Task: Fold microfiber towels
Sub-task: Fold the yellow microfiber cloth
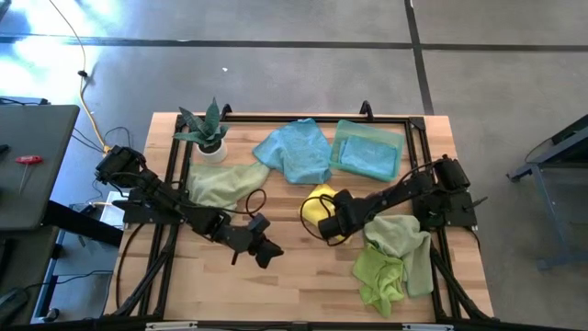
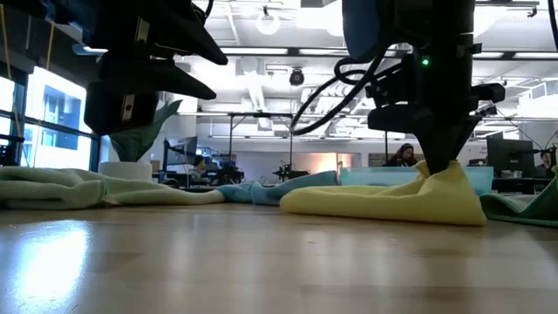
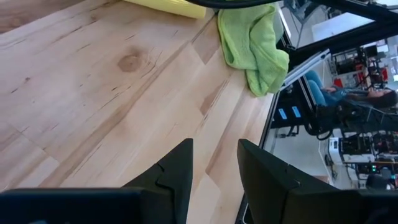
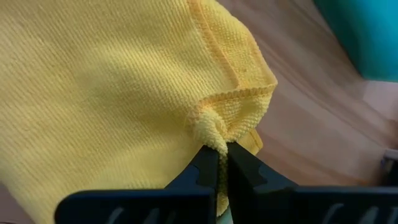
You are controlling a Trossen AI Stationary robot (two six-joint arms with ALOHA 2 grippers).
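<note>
Two matte-black jointed arms trail looped black cables, end in angular tapered jaws, and one shows a green light.

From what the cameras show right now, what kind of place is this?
Probably a robotics lab in an open-plan office: a wooden table on a concrete floor, people at computer monitors behind, and ceiling lights.
</note>
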